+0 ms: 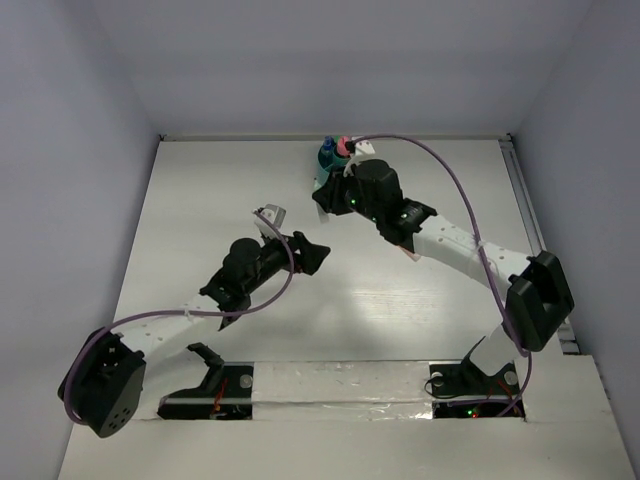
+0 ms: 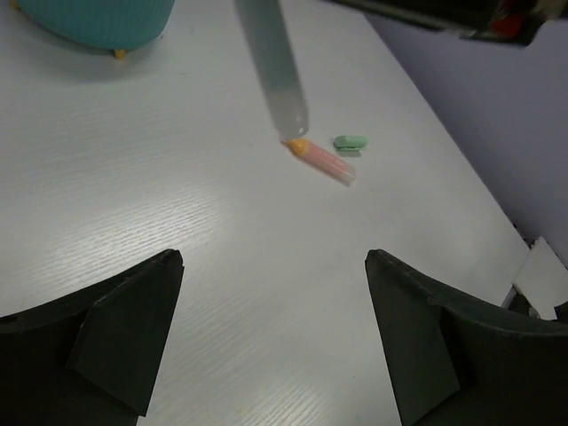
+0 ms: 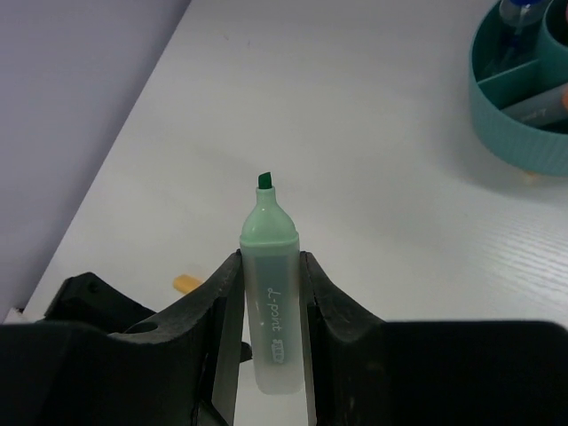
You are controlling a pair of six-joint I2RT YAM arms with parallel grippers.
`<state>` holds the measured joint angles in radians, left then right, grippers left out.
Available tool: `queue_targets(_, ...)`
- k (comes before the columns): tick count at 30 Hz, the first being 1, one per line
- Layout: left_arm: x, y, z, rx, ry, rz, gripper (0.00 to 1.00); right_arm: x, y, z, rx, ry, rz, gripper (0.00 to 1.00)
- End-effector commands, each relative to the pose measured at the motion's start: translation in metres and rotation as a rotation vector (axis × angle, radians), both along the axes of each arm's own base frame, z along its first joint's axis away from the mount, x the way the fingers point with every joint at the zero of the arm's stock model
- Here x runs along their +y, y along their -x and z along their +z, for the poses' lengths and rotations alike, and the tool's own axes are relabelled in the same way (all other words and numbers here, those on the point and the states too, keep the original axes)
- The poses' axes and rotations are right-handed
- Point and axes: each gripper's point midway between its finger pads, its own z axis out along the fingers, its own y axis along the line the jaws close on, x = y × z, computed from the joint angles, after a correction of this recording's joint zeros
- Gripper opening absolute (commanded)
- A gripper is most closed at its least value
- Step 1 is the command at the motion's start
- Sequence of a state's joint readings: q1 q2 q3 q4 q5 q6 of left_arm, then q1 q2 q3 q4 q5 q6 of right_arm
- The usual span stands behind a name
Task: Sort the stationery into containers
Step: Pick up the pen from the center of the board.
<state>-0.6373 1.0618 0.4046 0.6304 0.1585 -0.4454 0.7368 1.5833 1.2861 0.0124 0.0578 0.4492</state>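
- White counter (image 1: pixel 200 200), grey walls (image 1: pixel 70 80); teal cup (image 1: pixel 326 168) with markers (image 1: pixel 338 148) at far edge.
- Right jaws clamp uncapped green highlighter (image 3: pixel 271 293) near cup.
- Left jaws wide apart, empty, mid-counter.
- Pink stick (image 2: pixel 321 161) and green piece (image 2: pixel 351 142) lie side by side below highlighter.

The left gripper (image 1: pixel 293 236) hangs over the middle of the white table (image 1: pixel 200 200), its fingers spread wide. The right arm (image 1: pixel 450 240) stretches toward the far edge, its wrist just beside the teal cup (image 1: pixel 320 175). A pink cap (image 1: pixel 343 146) and a blue cap (image 1: pixel 328 152) stick up from the cup.
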Motion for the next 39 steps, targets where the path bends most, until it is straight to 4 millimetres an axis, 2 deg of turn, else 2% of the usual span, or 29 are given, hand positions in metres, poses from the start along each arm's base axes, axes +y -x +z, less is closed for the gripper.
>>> queue_targets(1,-0.008,0.001,0.051,-0.141,0.107,-0.049,0.81,0.013,0.001,0.008,-0.018,-0.07,-0.014,0.0)
queue_targets(10,-0.004,-0.005,0.049,-0.124,0.122,-0.011,0.7,0.033,0.022,-0.006,0.017,-0.115,0.045,0.0)
queue_targets(15,0.001,-0.01,0.046,-0.113,0.122,0.031,0.64,0.033,0.029,-0.014,0.039,-0.143,0.061,0.0)
queue_targets(22,-0.003,-0.014,0.037,-0.09,0.109,0.029,0.56,0.034,0.041,-0.01,0.04,-0.181,0.092,0.0)
queue_targets(29,-0.006,-0.015,0.032,-0.077,0.097,0.018,0.46,0.031,0.044,0.003,0.007,-0.219,0.094,0.0)
queue_targets(30,-0.006,-0.015,0.031,-0.074,0.094,0.018,0.45,0.034,0.049,0.006,0.007,-0.227,0.124,0.0)
queue_targets(35,-0.004,-0.017,0.032,-0.078,0.09,0.031,0.28,0.037,0.057,0.01,0.009,-0.236,0.152,0.0)
queue_targets(39,-0.001,-0.02,0.029,-0.072,0.085,0.056,0.27,0.037,0.058,0.004,0.022,-0.228,0.151,0.0)
